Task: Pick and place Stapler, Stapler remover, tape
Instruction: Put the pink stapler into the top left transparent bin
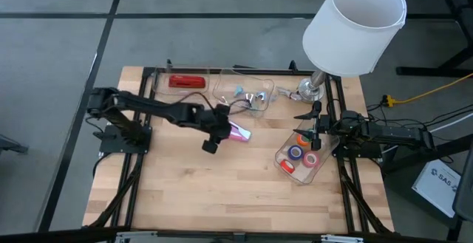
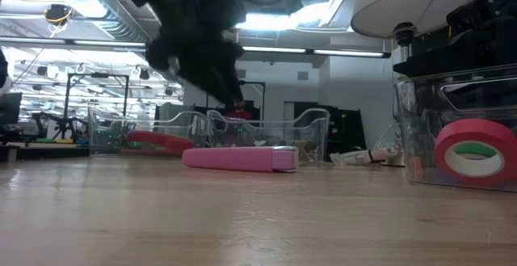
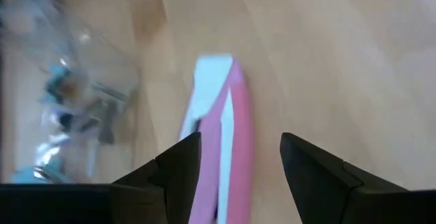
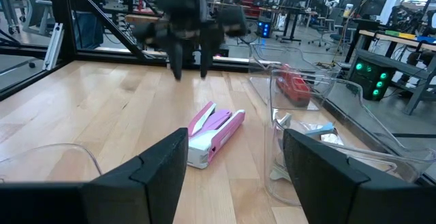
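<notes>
The step in hand is judged to be the pick of the pink stapler, which lies flat on the wooden table near its middle, just in front of the clear tray of staple removers. For a sound grasp, the left gripper should be lowered with the stapler's narrow body centred between the 2 fingers, the jaws kept square across its width and closed only once they reach down its sides. At this moment the left gripper hangs above the stapler with its jaws apart; nothing is held, and the low view shows it clear of the stapler. The right gripper waits at the table's right edge beside the container of tape rolls, its jaws spread wide and empty.
</notes>
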You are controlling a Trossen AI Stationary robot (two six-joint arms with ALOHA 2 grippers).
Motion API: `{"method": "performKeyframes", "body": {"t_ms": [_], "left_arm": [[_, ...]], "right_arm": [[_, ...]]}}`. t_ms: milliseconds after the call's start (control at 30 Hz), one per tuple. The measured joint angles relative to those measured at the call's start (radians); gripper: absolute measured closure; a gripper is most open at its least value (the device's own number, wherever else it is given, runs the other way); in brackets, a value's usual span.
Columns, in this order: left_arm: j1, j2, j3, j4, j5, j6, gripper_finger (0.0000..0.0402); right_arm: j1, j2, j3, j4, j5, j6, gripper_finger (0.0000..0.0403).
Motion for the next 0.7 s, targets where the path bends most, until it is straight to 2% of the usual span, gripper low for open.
{"method": "performKeyframes", "body": {"t_ms": [167,267,567,700], "left_arm": [[-0.032,0.105,0.0,0.054,-0.13,-0.025,0.0203],[-0.049,0.142,0.0,0.092,-0.171,-0.008,0.0203],[-0.031,0.179,-0.002,0.119,-0.122,-0.067,0.0203],[-0.013,0.241,-0.009,0.127,-0.093,-0.079,0.0203]], "right_arm": [[0.0,0.0,0.0,0.0,0.0,0.0,0.0163],[0.0,0.0,0.0,0.0,0.0,0.0,0.0163],[0.0,0.0,0.0,0.0,0.0,0.0,0.0163],[0.0,0.0,0.0,0.0,0.0,0.0,0.0163]]}}
